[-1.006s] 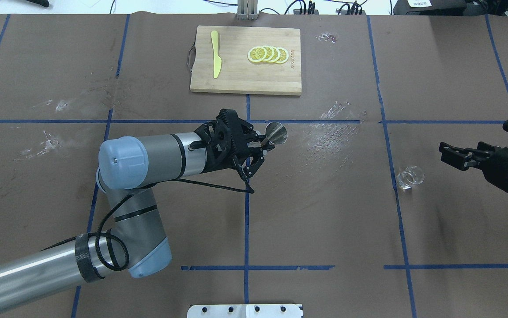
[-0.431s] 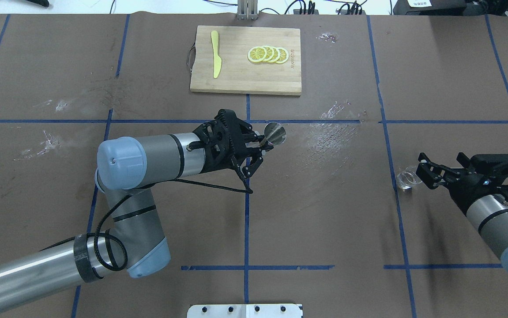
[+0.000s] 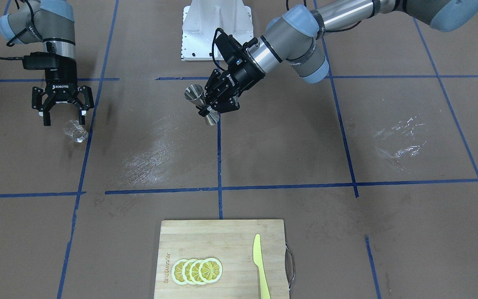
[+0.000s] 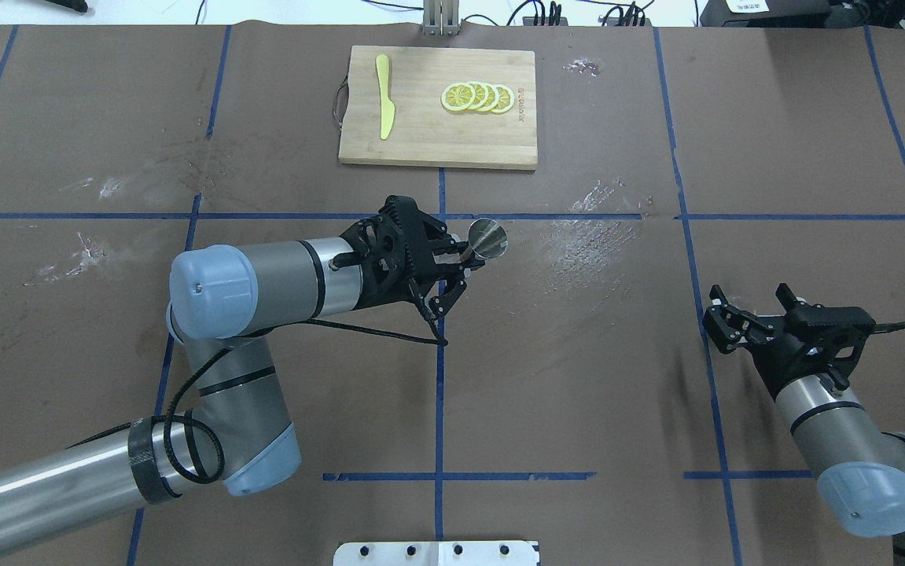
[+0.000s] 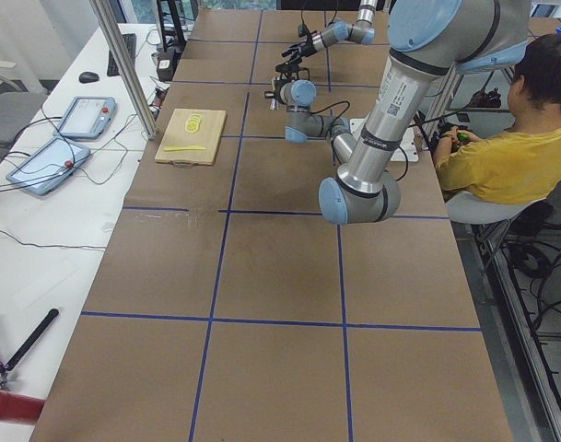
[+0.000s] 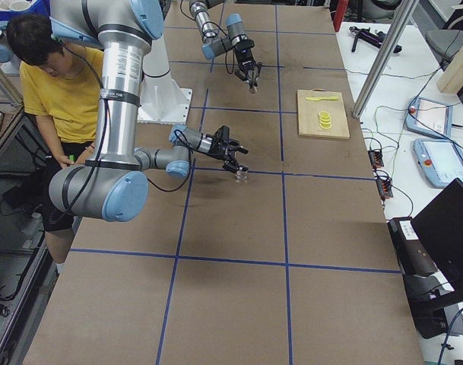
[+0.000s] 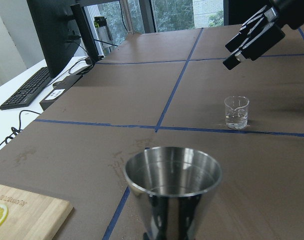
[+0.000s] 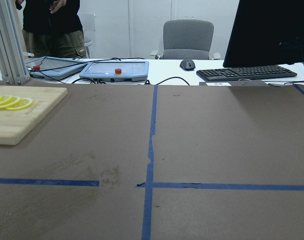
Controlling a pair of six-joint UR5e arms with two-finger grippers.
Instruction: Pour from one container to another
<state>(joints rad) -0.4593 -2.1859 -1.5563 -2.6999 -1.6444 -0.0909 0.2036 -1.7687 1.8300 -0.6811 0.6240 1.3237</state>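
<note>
- Likely the glass point(image 3: 75, 131) is light, slick, breakable — grip its side wall.
- Right gripper point(image 3: 64, 120) hangs spread just above the glass; left gripper point(image 3: 205, 110) clamps the jigger point(image 3: 194, 95), well apart.

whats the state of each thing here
small clear glass tumbler: upright on table, ungripped
silver metal hourglass jigger: held off table, mouth up
left gripper: shut on jigger
right gripper: open, just above tumbler
yellow plastic knife: flat on wooden cutting board
lemon slices: fanned on board
</note>
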